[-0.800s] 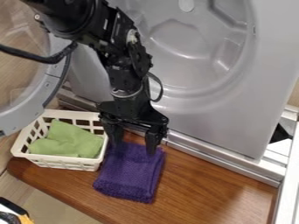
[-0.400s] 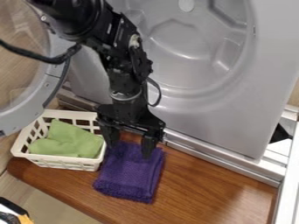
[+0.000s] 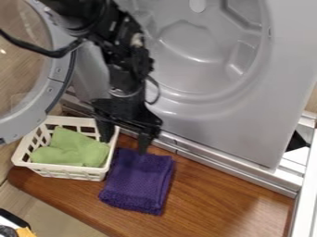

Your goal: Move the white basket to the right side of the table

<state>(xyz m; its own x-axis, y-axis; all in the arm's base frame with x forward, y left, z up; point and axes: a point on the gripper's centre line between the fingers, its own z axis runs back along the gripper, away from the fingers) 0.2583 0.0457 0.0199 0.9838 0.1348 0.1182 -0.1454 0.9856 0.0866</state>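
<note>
My gripper (image 3: 125, 139) hangs open above the right rim of the white basket (image 3: 68, 171), its fingers apart, one over the basket's right edge and the other above the back of the purple cloth. The basket sits at the left end of the wooden table (image 3: 217, 194), with a folded green cloth (image 3: 74, 149) inside. I cannot tell whether a finger touches the rim.
Right beside the basket lies a folded purple cloth (image 3: 137, 183). A grey machine front (image 3: 248, 120) rises behind the table, and its round door (image 3: 53, 88) stands at the left. A white frame (image 3: 304, 185) borders the right side.
The gripper has moved left, from above the purple cloth to the basket's right edge. The basket and both cloths have not moved.
</note>
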